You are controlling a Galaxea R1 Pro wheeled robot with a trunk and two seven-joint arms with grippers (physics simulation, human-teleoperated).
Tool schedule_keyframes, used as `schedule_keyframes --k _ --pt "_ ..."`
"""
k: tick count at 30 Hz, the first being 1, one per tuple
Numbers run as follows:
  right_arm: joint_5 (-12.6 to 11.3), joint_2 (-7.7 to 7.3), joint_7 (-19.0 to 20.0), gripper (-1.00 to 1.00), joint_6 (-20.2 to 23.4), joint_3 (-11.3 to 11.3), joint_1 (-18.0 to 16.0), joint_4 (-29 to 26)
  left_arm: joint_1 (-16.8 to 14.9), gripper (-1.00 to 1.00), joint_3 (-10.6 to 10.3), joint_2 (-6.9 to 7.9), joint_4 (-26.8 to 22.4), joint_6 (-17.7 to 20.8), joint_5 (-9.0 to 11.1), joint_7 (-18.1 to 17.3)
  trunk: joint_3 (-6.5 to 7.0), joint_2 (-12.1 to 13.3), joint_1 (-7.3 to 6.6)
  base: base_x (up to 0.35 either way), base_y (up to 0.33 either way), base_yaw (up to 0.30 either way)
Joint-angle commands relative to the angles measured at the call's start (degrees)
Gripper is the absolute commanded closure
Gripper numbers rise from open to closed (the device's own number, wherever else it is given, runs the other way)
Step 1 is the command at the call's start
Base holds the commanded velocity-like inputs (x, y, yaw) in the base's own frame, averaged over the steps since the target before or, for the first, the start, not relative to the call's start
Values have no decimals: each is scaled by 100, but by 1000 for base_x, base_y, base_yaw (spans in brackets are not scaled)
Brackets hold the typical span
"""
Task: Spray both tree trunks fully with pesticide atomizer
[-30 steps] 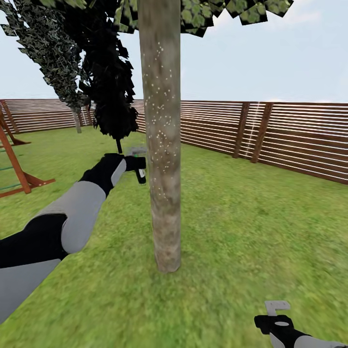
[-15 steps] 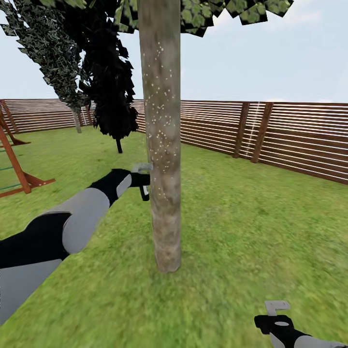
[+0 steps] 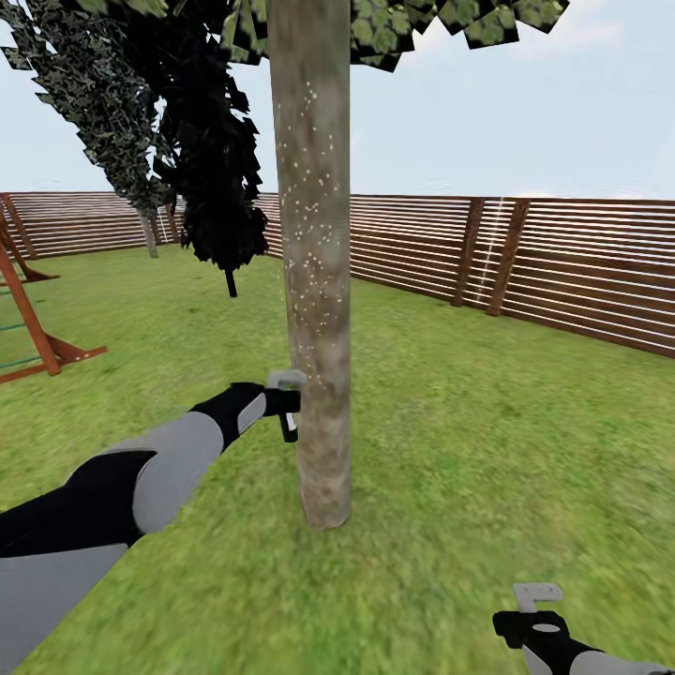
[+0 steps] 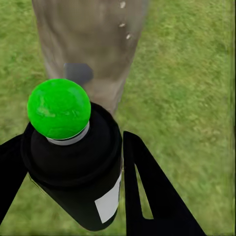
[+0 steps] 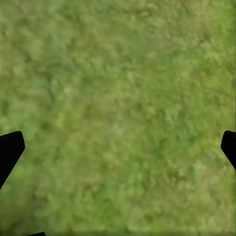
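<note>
Left pincer (image 3: 286,405) is clamped on the pesticide atomizer (image 4: 73,157), held against the near tree trunk (image 3: 314,281). Upper bark carries pesticide specks (image 3: 305,187); the base looks bare. Right pincer (image 3: 536,600) hangs apart over grass.

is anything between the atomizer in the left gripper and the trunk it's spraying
Nothing visible. The left gripper holds the pesticide atomizer right beside the tree trunk, with only open air between nozzle and bark. The lowest bark looks free of white specks.
</note>
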Motion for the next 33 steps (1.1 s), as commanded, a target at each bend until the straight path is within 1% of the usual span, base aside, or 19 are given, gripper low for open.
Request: schedule_keyframes --k 1,3,4,5,6,10,11,13,15,18,21,23,24,27,29,32,33 --pt "0 0 0 -100 0 0 -1 0 106 100 -12 -31 -2 -15 -6 0 1 0 0 0 0 0" --pt "0 0 0 -100 0 0 0 0 264 100 -15 -55 -2 -47 -6 -16 1 0 0 0 0 0" --pt "0 0 0 -100 0 0 -1 0 299 100 -18 -123 -2 -79 -6 -34 1 0 0 0 0 0" --pt "0 0 0 -100 0 0 -3 0 317 100 -24 -247 -2 -139 -6 -43 1 0 0 0 0 0" --pt "0 0 0 -100 -1 0 -4 0 326 100 -35 -288 -2 -178 -6 -48 1 0 0 0 0 0" --pt "0 0 0 -100 -1 0 0 0 335 100 -73 -288 -39 -218 1 -56 1 0 0 0 0 0" --pt "0 0 0 -100 0 0 0 0 336 100 -77 -288 -54 -219 2 -148 1 0 0 0 0 0" --pt "0 0 0 -100 -1 0 -2 0 336 100 -88 -288 -77 -216 9 -452 1 0 0 0 0 0" --pt "0 0 0 -100 -1 0 0 0 336 100 -84 -288 -177 -218 15 -530 1 0 0 0 0 0" --pt "0 0 0 -100 0 0 0 0 336 100 -94 -288 -915 -111 19 -541 1 0 0 0 0 0" --pt "0 0 0 -100 0 0 -1 0 336 100 -100 -288 -1554 347 15 -537 1 0 0 0 0 0" --pt "0 -3 0 -100 0 0 -3 0 336 100 -100 -288 -1867 517 5 -533 1 0 0 0 0 0" --pt "0 -1 0 -100 0 0 -1 0 336 100 -97 -288 -1934 556 0 -488 1 0 0 0 0 0" --pt "0 -1 0 -100 0 0 -1 0 336 100 -85 -288 -1977 591 -5 -188 1 0 0 0 0 0" --pt "0 0 0 -100 0 0 0 0 336 100 -62 -288 -1913 596 -6 -121 1 0 0 0 0 0" --pt "0 0 0 -100 0 0 -2 0 336 100 -50 -288 -1278 521 -12 -101 1 0 0 0 0 0" --pt "0 0 0 -100 0 0 -4 0 336 100 -45 -288 -1003 399 -14 -98 1 0 0 0 0 0"
